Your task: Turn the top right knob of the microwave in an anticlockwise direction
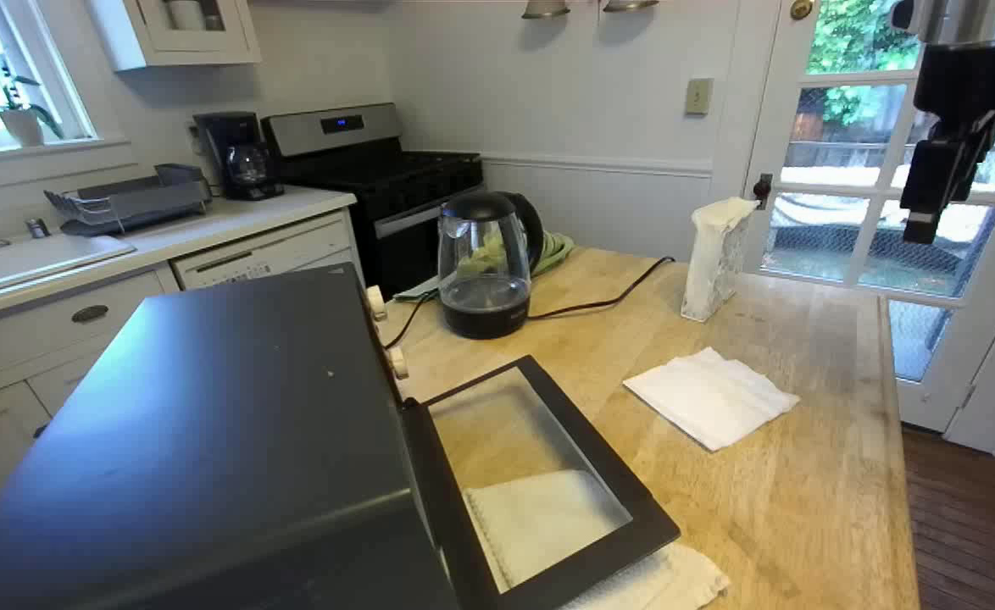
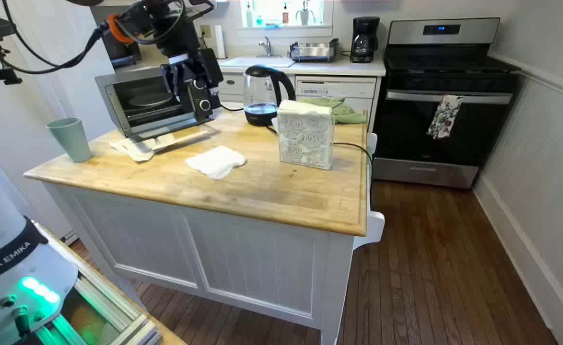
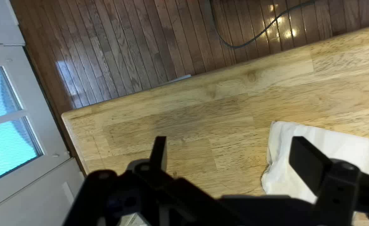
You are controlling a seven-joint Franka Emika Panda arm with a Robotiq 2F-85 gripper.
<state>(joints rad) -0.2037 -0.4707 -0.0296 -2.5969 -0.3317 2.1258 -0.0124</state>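
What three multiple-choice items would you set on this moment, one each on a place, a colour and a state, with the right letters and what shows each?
1. Where does the clear glass, black-lidded kettle stand?
A) On the black-and-steel cooking range
B) On the pale wooden tabletop
C) In the white sink

2. What colour is the tall, tapered cup?
A) Pale green
B) Red
C) Yellow

3. How does the black-framed glass door of the dark grey, boxy microwave stand?
A) Shut
B) Detached
C) Open, folded downward

1 B: its base rests on the wood in both exterior views.
2 A: its pale green side shows in an exterior view.
3 C: in an exterior view it lies folded out, tabletop visible through its glass.
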